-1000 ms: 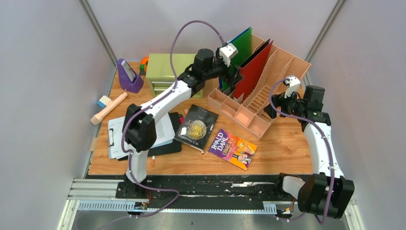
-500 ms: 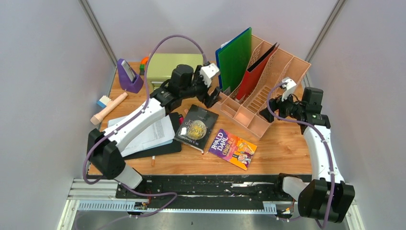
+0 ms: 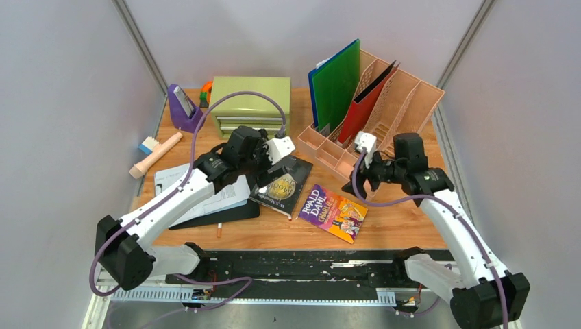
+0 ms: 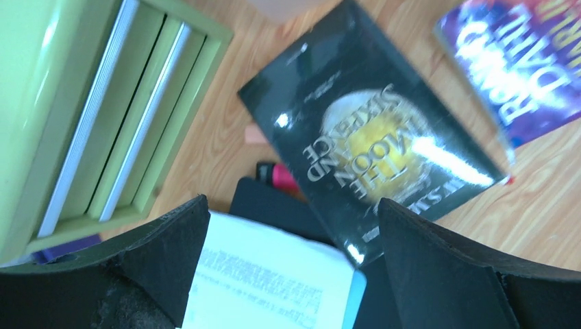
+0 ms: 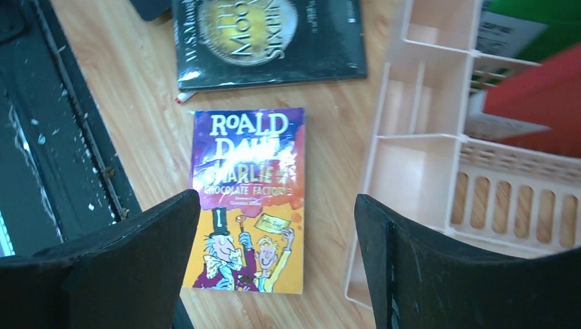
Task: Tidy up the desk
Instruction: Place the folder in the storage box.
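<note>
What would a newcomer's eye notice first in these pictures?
Probably the bright Roald Dahl book, lying flat on the desk near its front middle, close to the open right gripper. Next, the green folder and red folder standing in the pink file rack at the back right.

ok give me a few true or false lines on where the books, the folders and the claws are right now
1. The left claw and right claw are both open and empty. True.
2. The Roald Dahl book stands in the file rack. False: it lies flat on the desk.
3. The green folder stands upright in the file rack. True.
4. The black book lies on top of the drawer chest. False: it lies on the desk, in front of the chest.
</note>
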Motion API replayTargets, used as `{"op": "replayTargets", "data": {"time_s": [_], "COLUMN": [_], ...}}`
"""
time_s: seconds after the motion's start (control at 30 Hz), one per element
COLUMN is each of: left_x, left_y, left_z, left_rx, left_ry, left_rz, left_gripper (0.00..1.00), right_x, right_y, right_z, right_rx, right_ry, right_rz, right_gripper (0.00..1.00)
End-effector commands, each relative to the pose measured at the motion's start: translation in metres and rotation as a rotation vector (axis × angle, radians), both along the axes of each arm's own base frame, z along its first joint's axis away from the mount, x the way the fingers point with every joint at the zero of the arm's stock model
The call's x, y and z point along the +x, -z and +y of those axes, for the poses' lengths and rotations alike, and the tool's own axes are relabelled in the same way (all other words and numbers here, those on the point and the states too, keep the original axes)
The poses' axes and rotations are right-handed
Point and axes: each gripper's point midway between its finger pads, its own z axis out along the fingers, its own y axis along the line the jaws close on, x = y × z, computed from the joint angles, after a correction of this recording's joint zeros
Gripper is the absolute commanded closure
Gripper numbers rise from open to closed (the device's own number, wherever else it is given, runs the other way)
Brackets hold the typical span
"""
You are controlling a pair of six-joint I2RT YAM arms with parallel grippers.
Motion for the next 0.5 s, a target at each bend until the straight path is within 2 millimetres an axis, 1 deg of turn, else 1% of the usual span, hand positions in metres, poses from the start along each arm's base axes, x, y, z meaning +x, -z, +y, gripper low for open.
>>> {"op": "replayTargets", "data": {"time_s": [0.0,0.03,0.1,0.13,0.2,0.23,0.27,0.33,0.4,0.47], "left_x": [0.0,-0.005,-0.016,-0.022,-0.028,-0.028,-0.029,-0.029,-0.028,-0.027], "left_y": [0.002,0.008,0.014,0.019,0.026,0.027,0.033,0.038,0.041,0.039], "left_z": [0.037,0.04,0.038,0.033,0.03,0.028,0.027,0.025,0.025,0.025], "left_rx": [0.171,0.192,0.19,0.172,0.155,0.148,0.146,0.143,0.142,0.134], "left_ry": [-0.031,-0.016,0.026,0.061,0.082,0.083,0.081,0.075,0.064,0.053], "left_rz": [-0.082,-0.06,-0.021,0.005,0.036,0.038,0.056,0.075,0.084,0.079], "left_gripper": [0.0,0.0,0.0,0.0,0.0,0.0,0.0,0.0,0.0,0.0], "right_x": [-0.011,-0.011,-0.013,-0.014,-0.011,-0.01,-0.008,-0.002,0.005,0.011], "right_y": [0.03,0.039,0.056,0.064,0.077,0.083,0.087,0.093,0.102,0.106], "right_z": [0.011,0.013,0.02,0.024,0.029,0.031,0.033,0.037,0.04,0.042], "right_rx": [-0.12,-0.147,-0.184,-0.199,-0.215,-0.218,-0.218,-0.218,-0.233,-0.25], "right_ry": [-0.082,-0.092,-0.122,-0.137,-0.146,-0.15,-0.149,-0.144,-0.136,-0.128], "right_rz": [-0.003,0.015,0.057,0.076,0.105,0.117,0.129,0.145,0.174,0.19], "right_gripper": [0.15,0.15,0.16,0.16,0.16,0.16,0.16,0.16,0.16,0.16]}}
